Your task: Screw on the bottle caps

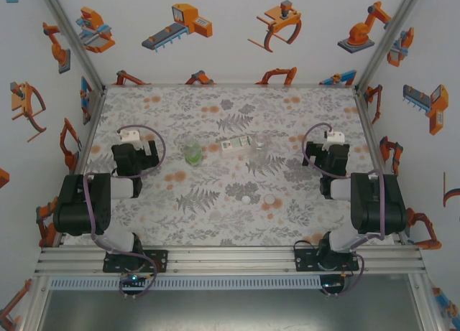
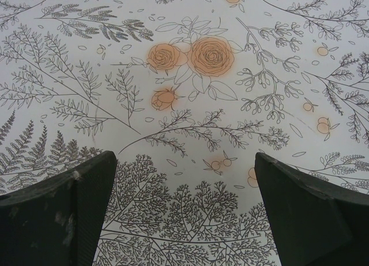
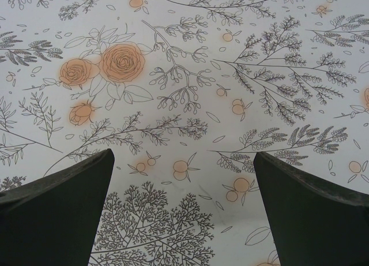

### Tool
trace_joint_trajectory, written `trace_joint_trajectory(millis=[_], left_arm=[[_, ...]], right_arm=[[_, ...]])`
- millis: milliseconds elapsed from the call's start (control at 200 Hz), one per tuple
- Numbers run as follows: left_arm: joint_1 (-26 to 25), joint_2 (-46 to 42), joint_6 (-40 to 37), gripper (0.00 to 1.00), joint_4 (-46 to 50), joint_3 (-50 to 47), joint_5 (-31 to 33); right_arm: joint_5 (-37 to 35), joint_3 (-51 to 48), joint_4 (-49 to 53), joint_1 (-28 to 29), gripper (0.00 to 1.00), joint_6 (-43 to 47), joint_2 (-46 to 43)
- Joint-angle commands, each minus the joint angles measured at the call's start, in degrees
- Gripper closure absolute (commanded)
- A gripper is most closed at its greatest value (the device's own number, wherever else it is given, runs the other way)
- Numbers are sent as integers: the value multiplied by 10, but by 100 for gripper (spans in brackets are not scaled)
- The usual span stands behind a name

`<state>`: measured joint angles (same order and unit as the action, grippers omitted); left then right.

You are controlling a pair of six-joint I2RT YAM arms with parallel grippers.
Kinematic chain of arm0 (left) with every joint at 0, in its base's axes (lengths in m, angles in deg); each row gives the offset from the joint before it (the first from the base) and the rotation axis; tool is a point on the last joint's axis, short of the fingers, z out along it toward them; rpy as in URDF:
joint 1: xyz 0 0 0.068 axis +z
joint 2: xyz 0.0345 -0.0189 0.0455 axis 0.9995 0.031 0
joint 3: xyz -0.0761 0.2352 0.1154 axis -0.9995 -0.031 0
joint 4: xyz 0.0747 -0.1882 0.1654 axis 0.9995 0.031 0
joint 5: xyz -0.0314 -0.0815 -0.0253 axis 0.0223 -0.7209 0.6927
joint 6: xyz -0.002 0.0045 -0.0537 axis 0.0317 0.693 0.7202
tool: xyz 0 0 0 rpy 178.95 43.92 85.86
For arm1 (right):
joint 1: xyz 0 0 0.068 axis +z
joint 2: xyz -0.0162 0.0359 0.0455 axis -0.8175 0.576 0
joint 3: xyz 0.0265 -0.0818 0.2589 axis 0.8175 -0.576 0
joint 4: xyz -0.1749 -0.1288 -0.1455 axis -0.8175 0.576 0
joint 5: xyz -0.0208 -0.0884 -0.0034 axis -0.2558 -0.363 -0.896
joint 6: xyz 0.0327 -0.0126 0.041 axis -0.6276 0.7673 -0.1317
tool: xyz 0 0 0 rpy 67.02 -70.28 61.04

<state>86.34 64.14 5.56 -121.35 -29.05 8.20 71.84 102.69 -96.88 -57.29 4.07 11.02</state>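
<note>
Three bottles sit mid-table in the top view: a green-tinted bottle upright, a bottle with a white-and-green label lying on its side, and a clear bottle beside it. Two white bottle caps lie nearer the arms. My left gripper hangs open over bare cloth, left of the green bottle. Over on the other side, the right gripper is open too, right of the clear bottle. Nothing sits between either pair of fingers.
A floral-print cloth covers the table. White walls with robot pictures enclose it on three sides, with metal posts at the back corners. An aluminium rail carries both arm bases at the near edge.
</note>
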Motion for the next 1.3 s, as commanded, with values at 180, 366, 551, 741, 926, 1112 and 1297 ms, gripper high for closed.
trace_joint_trajectory(millis=[180, 366, 551, 741, 926, 1112, 1297], left_arm=[[-5, -56, 2, 3, 75, 19, 10], [-12, -101, 8, 3, 201, 66, 35], [-23, -145, 39, 3, 318, 111, 33], [-24, -205, 84, 3, 443, 156, 6], [-22, -266, 99, 3, 561, 203, -54], [-20, -305, 58, 3, 672, 257, -114], [-19, -370, 33, 3, 605, 181, -112]], right_arm=[[38, -9, 8, -3, 1, 7, -41], [37, -3, 96, -3, 2, 6, -135], [99, 45, 231, -2, 6, -4, -193], [264, 42, 225, 13, 14, 26, -212], [358, 42, 205, 42, 14, 33, -217], [407, 55, 183, 85, 13, 50, -192], [409, 72, 131, 140, 13, 63, -138]])
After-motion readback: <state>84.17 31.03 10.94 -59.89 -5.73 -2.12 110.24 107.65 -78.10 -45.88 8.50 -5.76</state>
